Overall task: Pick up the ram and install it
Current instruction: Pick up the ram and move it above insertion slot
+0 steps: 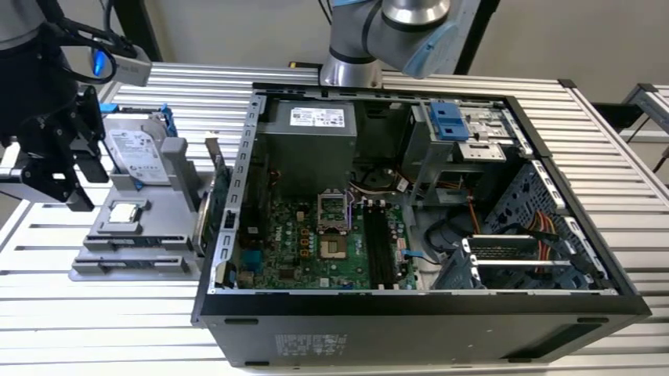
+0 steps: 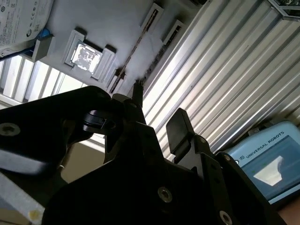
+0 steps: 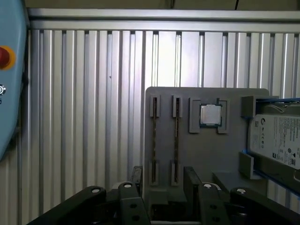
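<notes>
Two thin ram sticks stand on edge in the slots of a grey parts holder (image 3: 234, 154); in the first wrist view one ram stick (image 3: 176, 140) lies beside the other (image 3: 154, 140). My gripper (image 3: 163, 180) hangs above the near end of those slots, open, with nothing between its black fingers (image 3: 190, 177). The second wrist view has the gripper (image 2: 157, 112) over the same holder (image 2: 117, 18), apart from it. In the exterior view the gripper (image 1: 74, 192) is at the far left, beside the holder (image 1: 136, 235).
An open computer case (image 1: 418, 305) fills the table's middle, its long black memory slots (image 1: 377, 243) on the green board. The holder also carries a silver hard drive (image 1: 141, 153) and a square processor (image 3: 210, 115). A pale blue pendant (image 3: 7, 93) lies off the holder's side.
</notes>
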